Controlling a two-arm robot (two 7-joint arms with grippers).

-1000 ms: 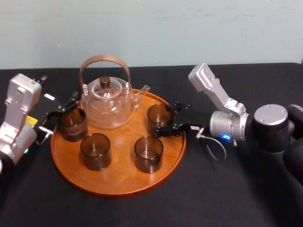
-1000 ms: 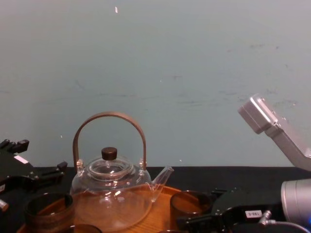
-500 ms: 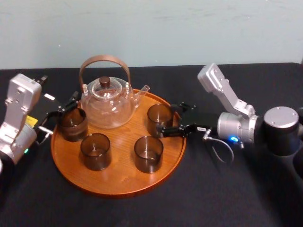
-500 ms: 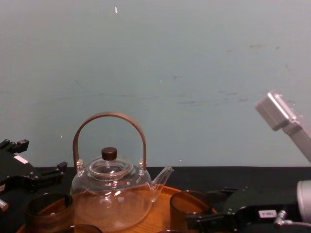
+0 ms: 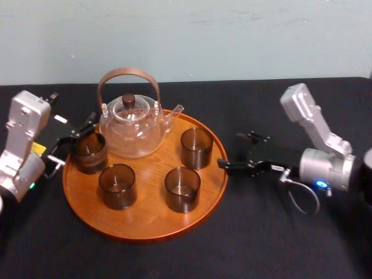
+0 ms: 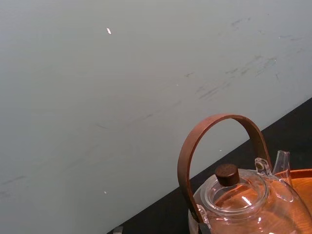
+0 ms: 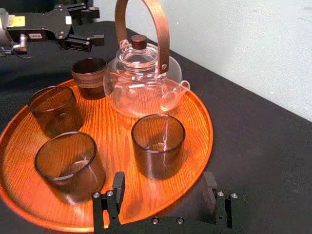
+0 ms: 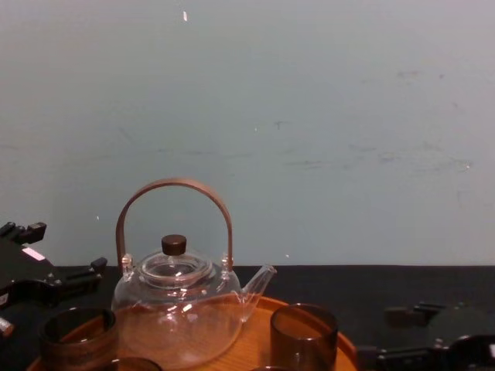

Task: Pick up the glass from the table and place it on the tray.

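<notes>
A large round orange-brown wooden tray (image 5: 145, 224) carries, near its right rim, the small dark smoky glass tumbler (image 5: 196, 147), probably light, stiff, slick and breakable, best pinched across its wall; the right gripper (image 5: 229, 150) sits spread and empty just outside, the left gripper (image 5: 82, 129) spread at the tray's left.

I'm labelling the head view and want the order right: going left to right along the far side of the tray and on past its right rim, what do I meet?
In order: left hand → leftmost glass → teapot → glass right of the teapot → right hand, open.
</notes>
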